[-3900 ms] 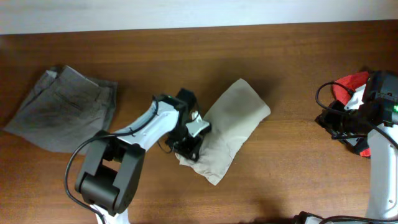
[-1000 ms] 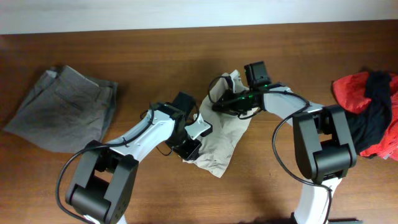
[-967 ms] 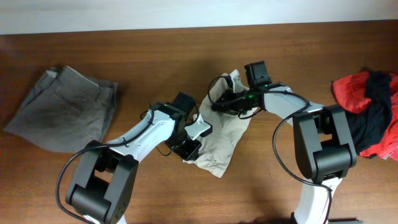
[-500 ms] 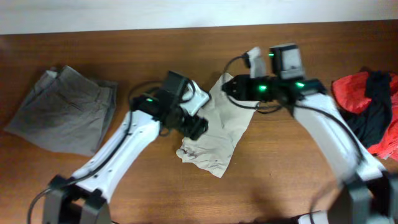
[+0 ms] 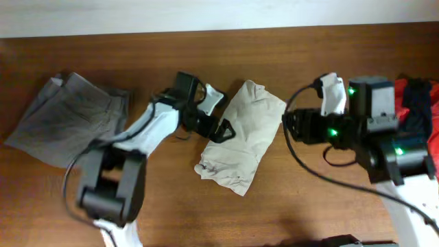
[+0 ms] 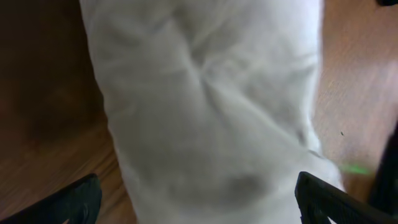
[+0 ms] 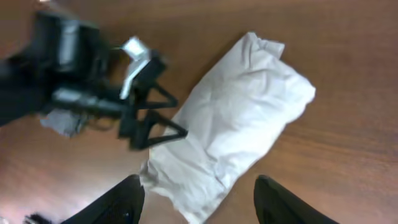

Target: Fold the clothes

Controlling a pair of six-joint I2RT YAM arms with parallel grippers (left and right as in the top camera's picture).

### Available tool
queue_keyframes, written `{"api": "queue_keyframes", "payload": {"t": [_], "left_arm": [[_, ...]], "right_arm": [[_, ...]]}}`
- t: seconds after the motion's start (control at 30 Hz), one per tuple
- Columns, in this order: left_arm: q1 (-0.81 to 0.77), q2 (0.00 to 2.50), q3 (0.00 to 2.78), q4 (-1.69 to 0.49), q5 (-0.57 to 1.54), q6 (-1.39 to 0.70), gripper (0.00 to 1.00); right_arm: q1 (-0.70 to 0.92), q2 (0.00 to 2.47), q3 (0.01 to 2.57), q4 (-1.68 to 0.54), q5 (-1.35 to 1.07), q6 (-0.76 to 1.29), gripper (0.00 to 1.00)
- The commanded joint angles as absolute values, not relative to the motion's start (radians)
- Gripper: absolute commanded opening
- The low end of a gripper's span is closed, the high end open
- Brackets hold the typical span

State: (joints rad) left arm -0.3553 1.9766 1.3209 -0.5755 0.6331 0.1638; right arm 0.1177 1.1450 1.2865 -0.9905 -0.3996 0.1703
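Observation:
The light beige shorts (image 5: 241,139) lie folded in a slanted oblong bundle at mid-table, also seen in the right wrist view (image 7: 230,130) and filling the left wrist view (image 6: 205,106). My left gripper (image 5: 218,115) stands open over the bundle's left edge, its black fingers (image 7: 163,132) spread and holding nothing. In its own view the left gripper (image 6: 199,205) hangs over the cloth. My right gripper (image 5: 293,127) hovers open to the right of the bundle, raised above it, empty in its own view (image 7: 202,205).
Darker grey shorts (image 5: 68,127) lie flat at the far left. Red and black garments (image 5: 415,92) are heaped at the right edge, partly hidden behind the right arm (image 5: 370,130). Bare wood table (image 5: 288,199) lies in front of the bundle.
Both grippers have opened and let go of the beige shorts. The right arm has drawn back to the right and up; the left gripper has shifted up along the cloth's left edge.

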Motion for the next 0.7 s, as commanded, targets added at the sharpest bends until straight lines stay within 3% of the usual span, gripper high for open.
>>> {"api": "queue_keyframes", "payload": {"t": [0.0,0.27,0.3,0.4,0.5,0.57,0.6,0.67], "left_arm": [[-0.346,2.061,1.400,-0.572,0.753,0.181,0.99],[-0.392,2.128,1.426,-0.540,0.854,0.182,0.95],[-0.401,2.128,1.426,-0.534,0.858,0.182,0.89],[-0.418,2.128,1.426,-0.531,0.873,0.199,0.56],[-0.423,2.128,1.426,-0.532,0.901,0.227,0.32],[-0.423,2.128,1.426,-0.531,0.904,0.230,0.07],[-0.423,2.128,1.426,-0.531,0.905,0.230,0.00],[-0.421,2.128,1.426,-0.531,0.924,0.230,0.00]], "right_arm": [[0.117,1.108,1.296,-1.029,-0.362,0.126,0.62],[0.117,1.102,1.296,-1.102,-0.335,0.109,0.60],[0.117,1.102,1.296,-1.105,-0.335,0.109,0.61],[0.117,1.102,1.296,-1.112,-0.335,0.109,0.60],[0.117,1.102,1.296,-1.119,-0.335,0.109,0.60],[0.117,1.102,1.296,-1.123,-0.335,0.109,0.57],[0.117,1.102,1.296,-1.124,-0.335,0.109,0.56],[0.117,1.102,1.296,-1.127,-0.335,0.109,0.56]]}}
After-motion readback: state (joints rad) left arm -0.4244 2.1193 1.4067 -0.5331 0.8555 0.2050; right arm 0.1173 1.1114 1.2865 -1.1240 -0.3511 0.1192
